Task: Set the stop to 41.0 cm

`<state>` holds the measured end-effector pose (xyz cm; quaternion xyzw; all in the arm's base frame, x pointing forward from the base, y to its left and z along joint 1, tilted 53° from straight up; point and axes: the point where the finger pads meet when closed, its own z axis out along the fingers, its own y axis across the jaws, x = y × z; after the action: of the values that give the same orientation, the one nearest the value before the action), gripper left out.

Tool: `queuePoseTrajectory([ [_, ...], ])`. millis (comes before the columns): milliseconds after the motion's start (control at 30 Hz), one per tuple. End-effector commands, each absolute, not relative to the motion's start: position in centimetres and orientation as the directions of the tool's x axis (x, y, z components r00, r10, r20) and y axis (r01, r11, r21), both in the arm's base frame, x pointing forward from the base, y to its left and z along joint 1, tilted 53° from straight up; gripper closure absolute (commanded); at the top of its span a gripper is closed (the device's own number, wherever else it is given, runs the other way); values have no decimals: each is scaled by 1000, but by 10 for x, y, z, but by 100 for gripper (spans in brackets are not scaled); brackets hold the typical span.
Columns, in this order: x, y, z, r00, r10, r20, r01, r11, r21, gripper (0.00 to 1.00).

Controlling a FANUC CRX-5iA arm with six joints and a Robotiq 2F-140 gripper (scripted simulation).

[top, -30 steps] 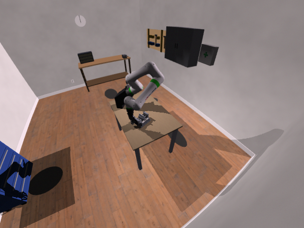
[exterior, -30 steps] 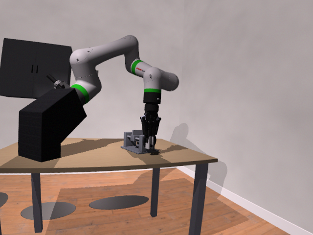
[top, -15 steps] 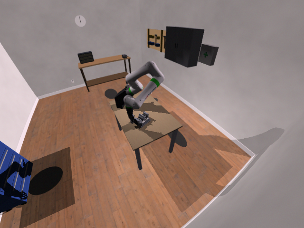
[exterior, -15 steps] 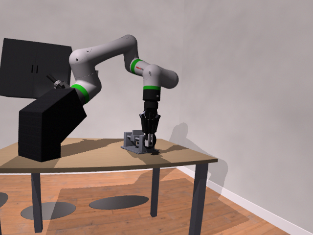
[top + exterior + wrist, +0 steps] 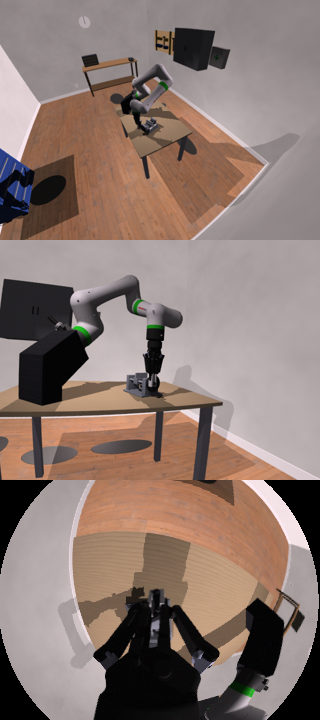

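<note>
A small grey stop fixture (image 5: 140, 388) stands on the wooden table; it also shows in the top view (image 5: 150, 125). A dark handwheel (image 5: 154, 383) sits at its right end. My gripper (image 5: 154, 380) points straight down over that end and is shut on the handwheel's handle. In the top view the gripper (image 5: 140, 127) is at the fixture's near-left end. In the wrist view the fingers close together on a thin part; the wheel itself is mostly hidden behind them. The stop's scale cannot be read.
A black base box (image 5: 50, 366) holds the arm at the table's left end. The table edge (image 5: 196, 405) is close to the right of the fixture. A shelf bench (image 5: 109, 72) and a wall cabinet (image 5: 193, 48) stand far off.
</note>
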<state>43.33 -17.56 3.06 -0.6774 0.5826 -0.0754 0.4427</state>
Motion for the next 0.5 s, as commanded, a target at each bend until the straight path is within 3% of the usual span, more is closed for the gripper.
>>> queuePoseTrajectory([
  [0,432,-178,34,310,-856,-413,-722,71,-688,96],
  [467,430,-183,42,310,-856,-413,-722,71,-688,96],
])
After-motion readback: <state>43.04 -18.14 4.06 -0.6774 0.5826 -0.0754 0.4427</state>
